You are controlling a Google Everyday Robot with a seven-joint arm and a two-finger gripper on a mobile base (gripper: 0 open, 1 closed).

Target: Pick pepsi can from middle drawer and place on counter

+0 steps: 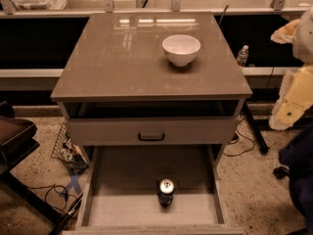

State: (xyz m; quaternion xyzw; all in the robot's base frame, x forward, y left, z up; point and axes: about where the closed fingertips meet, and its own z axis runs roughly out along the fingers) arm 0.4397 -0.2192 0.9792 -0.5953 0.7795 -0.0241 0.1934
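Can (166, 192) upright on drawer (122, 177) floor, lower centre of frame, near front edge, drawer pulled out fully
Closed drawer front (195, 130) above it
Counter (122, 58) fills upper centre; white bowl (181, 49) on it, right of middle
Gripper (286, 112) at right edge, mid-height, off counter, well apart from can; claw state cannot tell

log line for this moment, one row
stage: can not yet picked | pepsi can: upright, front of open middle drawer | counter: holds white bowl | gripper: in view at right edge
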